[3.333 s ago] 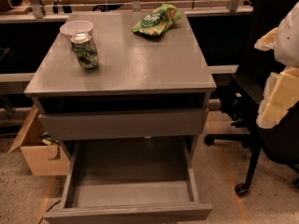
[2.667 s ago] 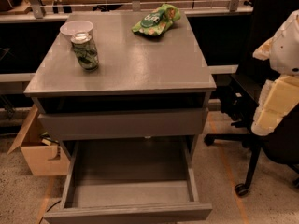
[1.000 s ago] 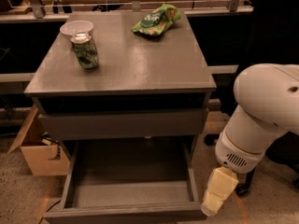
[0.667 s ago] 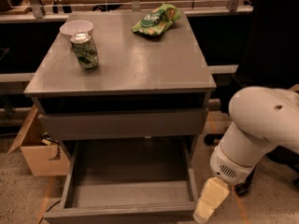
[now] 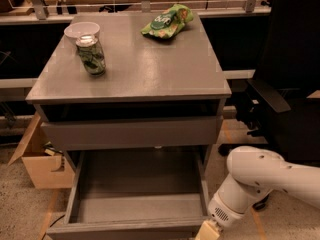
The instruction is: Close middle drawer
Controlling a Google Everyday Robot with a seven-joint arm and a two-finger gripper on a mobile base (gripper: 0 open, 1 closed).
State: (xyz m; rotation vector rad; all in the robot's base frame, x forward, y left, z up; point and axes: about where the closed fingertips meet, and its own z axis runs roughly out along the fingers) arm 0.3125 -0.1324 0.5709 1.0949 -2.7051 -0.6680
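Observation:
The middle drawer (image 5: 135,206) stands pulled far out of the grey cabinet (image 5: 135,69), with its bare grey tray showing and its plain front strip at the bottom edge of the camera view. The taller-fronted top drawer (image 5: 130,132) above it is pushed in. My white arm (image 5: 255,184) reaches in from the lower right. My gripper (image 5: 206,231) is low at the bottom edge, right by the front right corner of the open drawer, and is partly cut off by the frame.
On the cabinet top stand a green can (image 5: 91,55), a white bowl (image 5: 82,30) behind it, and a green snack bag (image 5: 166,21). A black office chair (image 5: 287,94) is close on the right. An open cardboard box (image 5: 42,161) sits on the floor at left.
My arm has swung from the right edge down and leftward to the open drawer's front right corner. The drawer and the things on top have not moved.

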